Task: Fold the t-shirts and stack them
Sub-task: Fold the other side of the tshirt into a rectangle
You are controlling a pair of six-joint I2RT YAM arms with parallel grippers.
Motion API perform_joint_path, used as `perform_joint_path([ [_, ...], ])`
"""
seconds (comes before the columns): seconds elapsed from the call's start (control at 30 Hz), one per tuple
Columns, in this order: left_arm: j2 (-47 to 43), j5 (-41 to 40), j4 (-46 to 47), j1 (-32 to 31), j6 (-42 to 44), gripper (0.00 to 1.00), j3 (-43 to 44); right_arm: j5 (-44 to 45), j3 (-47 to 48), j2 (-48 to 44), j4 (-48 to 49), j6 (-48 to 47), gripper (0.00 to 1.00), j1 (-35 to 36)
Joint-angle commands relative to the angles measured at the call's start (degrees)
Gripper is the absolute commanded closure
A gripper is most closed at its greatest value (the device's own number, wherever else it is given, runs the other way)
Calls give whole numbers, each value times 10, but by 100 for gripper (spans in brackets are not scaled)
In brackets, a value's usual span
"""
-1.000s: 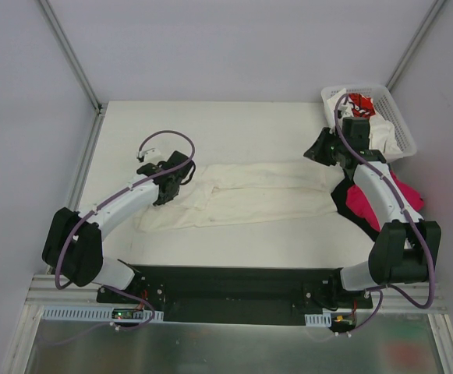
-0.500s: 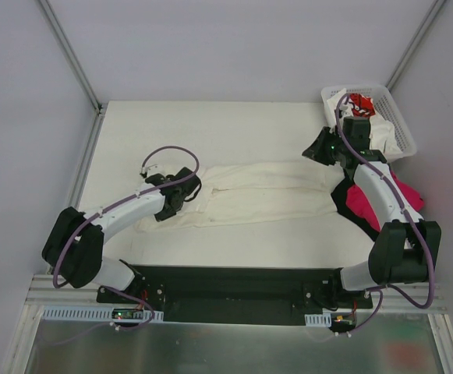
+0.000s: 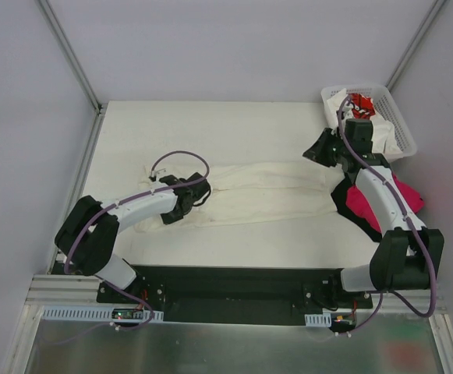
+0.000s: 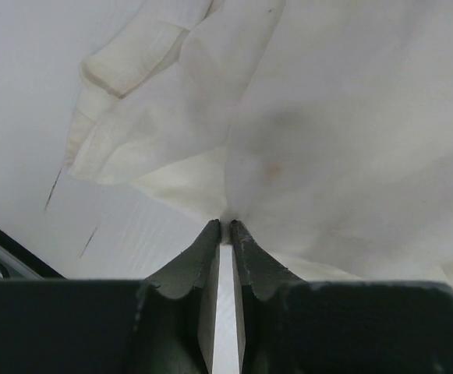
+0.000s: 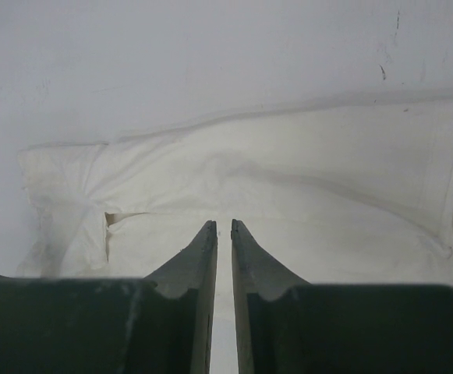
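The cream-white cloth t-shirt (image 3: 265,191) is soft, matt and creased, faintly stained. The white counter (image 3: 210,132) looks smooth, matt, lightly scuffed. The white lattice basket (image 3: 401,132) is moulded plastic.

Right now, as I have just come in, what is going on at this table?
Two robot arms are folding shirts. A cream t-shirt lies across the table as a long, narrow strip. The left gripper pinches its left end, and the cloth puckers at the tips. The right gripper is over its right end, jaws almost together; whether it holds cloth is unclear. A pink t-shirt lies on a black t-shirt at the right edge. The white basket holds more cloth.
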Motion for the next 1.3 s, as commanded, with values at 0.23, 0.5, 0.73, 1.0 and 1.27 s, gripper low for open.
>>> perform_joint_path([
  [0.23,-72,-136,13,11,105,14,153,-12,2,-32,13,-2,84,-4],
  [0.5,-9,-67,135,203,209,17,170,-9,-4,-43,12,-4,84,-3],
  [0.73,98,-17,164,282,217,22,236,-9,-5,-40,13,-4,84,-4],
  [1.0,175,17,179,285,224,25,280,-2,-4,-35,11,-9,84,-7],
  [1.27,198,33,207,285,228,30,284,5,-5,-25,8,-12,84,-12],
])
